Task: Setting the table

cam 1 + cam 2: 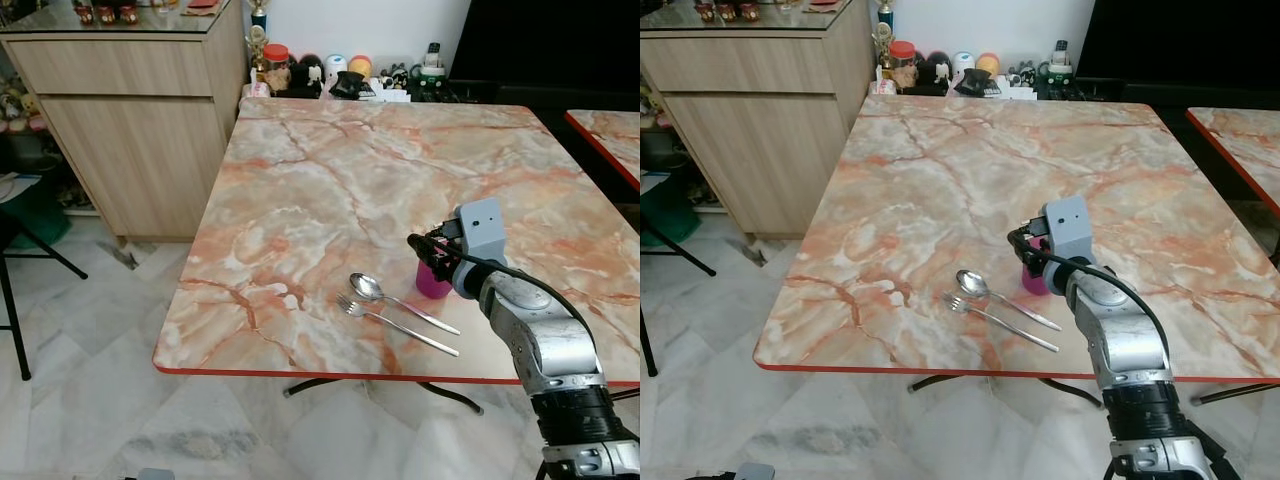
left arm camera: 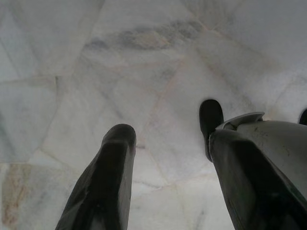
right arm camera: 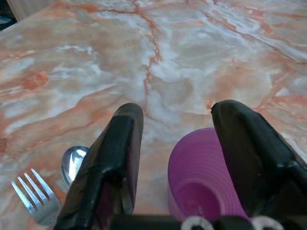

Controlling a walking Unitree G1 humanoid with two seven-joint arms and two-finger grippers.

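At lower right of the head view, the right gripper [image 1: 428,250] reached over the marble counter [image 1: 330,180], its fingers [image 3: 115,158] spread apart on either side of a purple cup [image 3: 201,179] that stood upright on the counter; contact with the cup's wall could not be confirmed. Just left of the cup, near the counter's front edge, a spoon [image 1: 366,288] and a fork [image 1: 352,306] lay side by side. The left gripper [image 2: 163,167] hung above the pale tiled floor [image 2: 144,57] with its fingers apart. A wooden cabinet [image 1: 130,120] occupied the upper left.
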